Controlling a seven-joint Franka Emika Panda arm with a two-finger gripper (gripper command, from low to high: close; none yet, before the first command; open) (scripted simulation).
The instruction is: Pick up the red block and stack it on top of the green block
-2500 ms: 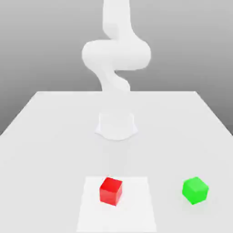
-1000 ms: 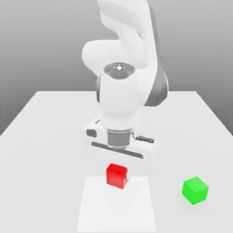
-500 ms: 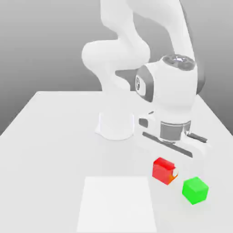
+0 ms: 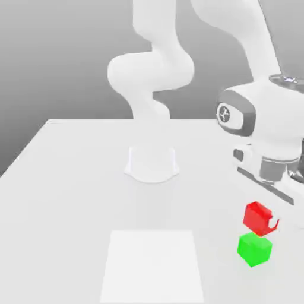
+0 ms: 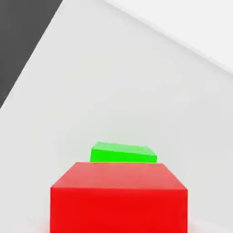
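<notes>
while the white robot arm (image 4: 261, 77) leans over the pale grey table (image 4: 71, 196), its gripper (image 4: 264, 219) is clamped on the small matte red block (image 4: 257, 217), held just above the matching small matte green block (image 4: 255, 249), not touching it.

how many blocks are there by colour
red block: 1, held off the table in the gripper
green block: 1, on the table just below the red one
total: 2 blocks
</notes>
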